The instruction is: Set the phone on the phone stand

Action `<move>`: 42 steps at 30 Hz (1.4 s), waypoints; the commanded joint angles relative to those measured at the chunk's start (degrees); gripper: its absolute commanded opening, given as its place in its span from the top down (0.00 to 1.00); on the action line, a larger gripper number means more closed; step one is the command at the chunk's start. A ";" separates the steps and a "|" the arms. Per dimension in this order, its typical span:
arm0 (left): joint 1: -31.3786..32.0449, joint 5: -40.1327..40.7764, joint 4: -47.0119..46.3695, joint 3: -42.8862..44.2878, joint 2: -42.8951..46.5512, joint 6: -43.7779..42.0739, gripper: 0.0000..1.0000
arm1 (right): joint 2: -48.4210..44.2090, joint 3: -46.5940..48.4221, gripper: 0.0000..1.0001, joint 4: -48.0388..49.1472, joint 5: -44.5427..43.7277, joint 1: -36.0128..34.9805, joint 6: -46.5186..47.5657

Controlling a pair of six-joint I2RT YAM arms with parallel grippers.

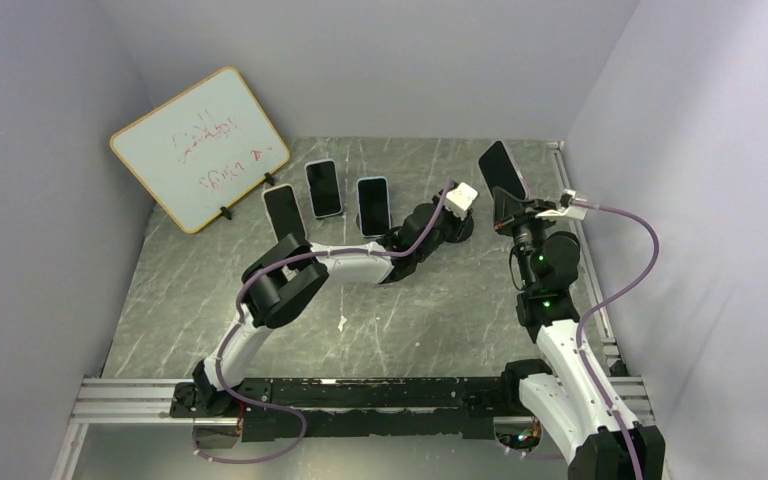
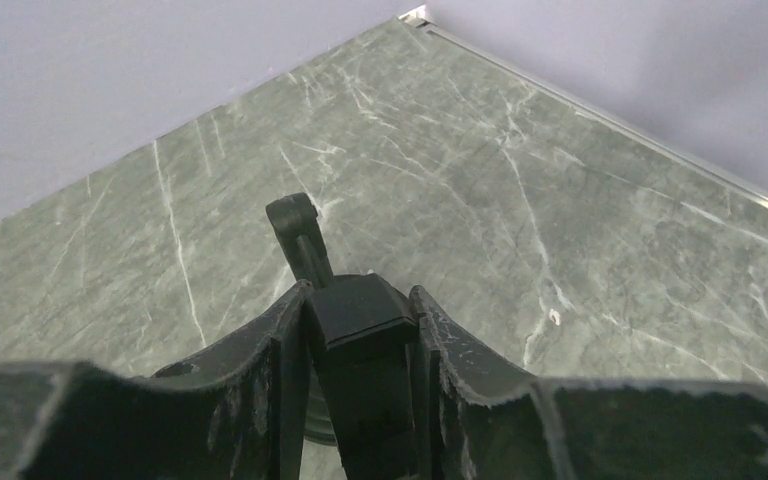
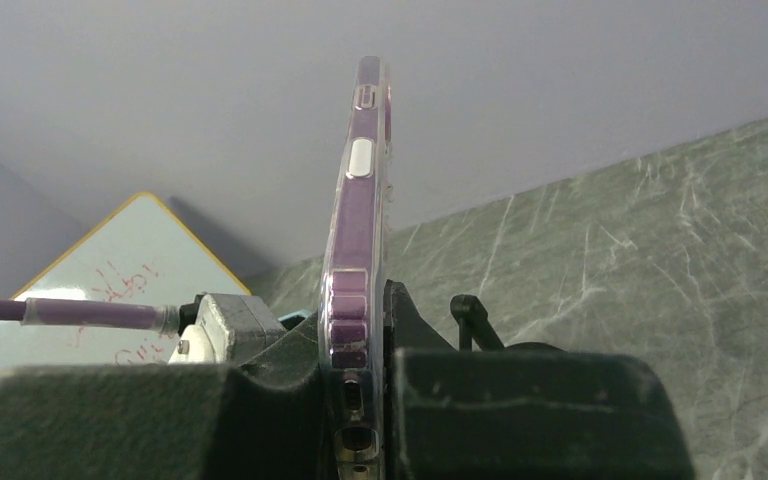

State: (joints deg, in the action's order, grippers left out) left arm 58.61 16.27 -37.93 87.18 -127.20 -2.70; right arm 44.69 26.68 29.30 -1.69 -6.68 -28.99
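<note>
At the far left a whiteboard (image 1: 200,148) leans against the wall. Just right of it three other phones (image 1: 323,188) stand propped in a row at the back of the counter (image 1: 440,310). Right of that row, the left arm reaches across the middle, and the left pincer (image 2: 357,295) is clamped on the phone stand (image 2: 360,340). In the left wrist view both fingers press against the sides of its dark upright block. Its hooked lip (image 2: 295,222) pokes out ahead of them over the bare stone. Further right, the right pincer (image 3: 358,400) is closed on the phone (image 3: 355,230), a purple one in a clear case, gripped by its lower end. It is held edge-on and nearly upright, in the air above and to the right of the stand and touching neither stand nor counter. The step in hand looks like the carry-over: the stand is braced and the phone lifted but not yet seated. The next move probably calls for the right arm to swing the phone left and down and lean it back to match the stand's slope. Its bottom edge should settle behind the lip before the right pincer lets go, while the left grip keeps the stand from sliding or tipping.
</note>
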 commanded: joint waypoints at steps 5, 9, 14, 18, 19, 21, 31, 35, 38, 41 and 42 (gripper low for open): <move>0.19 4.10 2.65 -1.65 2.31 -0.65 0.95 | -1.04 3.18 1.00 3.93 0.21 0.52 0.66; 0.28 6.22 5.50 -6.10 7.77 -0.94 0.95 | -1.36 3.36 1.00 3.92 0.03 0.51 0.37; 0.36 9.03 11.64 -12.95 16.04 0.81 0.95 | -0.28 2.99 1.00 4.80 1.04 0.52 -0.80; 0.65 9.66 16.47 -16.56 22.46 1.18 0.95 | 0.52 2.98 1.00 5.41 1.45 0.52 -1.40; 0.80 10.20 18.19 -16.66 23.75 1.42 0.95 | 0.64 3.02 1.00 5.53 1.43 0.52 -1.46; 0.94 10.82 21.15 -16.87 26.46 2.19 0.95 | 0.60 2.99 1.00 5.67 1.47 0.52 -1.54; 3.34 9.29 28.30 -19.98 34.31 9.56 0.95 | -0.95 3.25 1.00 4.08 1.45 0.52 -1.31; 5.30 14.40 29.13 -24.51 36.77 11.84 0.95 | -1.17 3.12 1.00 4.09 2.47 0.52 -1.69; 7.03 21.27 26.46 -29.73 39.61 12.80 0.95 | -0.27 3.08 1.00 4.74 3.75 0.48 -2.25; 8.30 30.64 26.57 -33.33 41.74 17.08 0.95 | 0.88 3.46 1.00 5.51 4.98 0.51 -2.54; 8.60 33.64 27.55 -33.99 42.03 18.74 0.95 | 1.11 3.40 1.00 5.85 5.33 0.52 -2.71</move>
State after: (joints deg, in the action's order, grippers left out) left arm 66.46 35.29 -10.02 56.03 -87.79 10.48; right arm 45.36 27.55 29.39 1.67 -6.57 -30.68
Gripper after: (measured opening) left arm 0.393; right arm 0.108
